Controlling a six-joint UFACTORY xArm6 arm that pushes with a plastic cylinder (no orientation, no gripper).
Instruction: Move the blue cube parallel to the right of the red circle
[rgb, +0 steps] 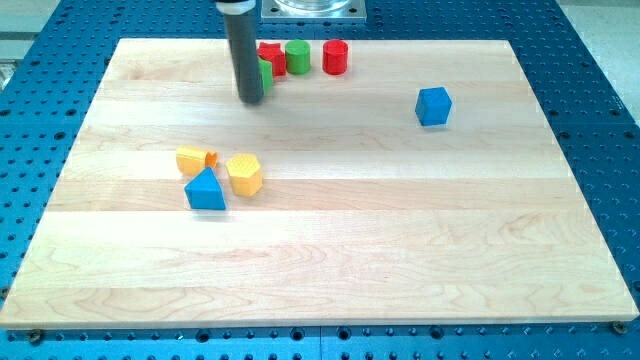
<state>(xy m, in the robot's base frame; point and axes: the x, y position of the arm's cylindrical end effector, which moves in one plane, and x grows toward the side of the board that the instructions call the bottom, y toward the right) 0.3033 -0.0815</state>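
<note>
No writing or labels could be read anywhere. On a pale wooden board (330, 250), the blue cube (433, 106) sat at about two o'clock from the board's centre, turned slightly so one corner faced the view's bottom. The red circle (335, 57) stood at twelve o'clock near the top edge, well apart from the cube. My tip (251, 100), a bare rod with nothing to grip, was moving at eleven o'clock, just beside a green block (266, 70).
</note>
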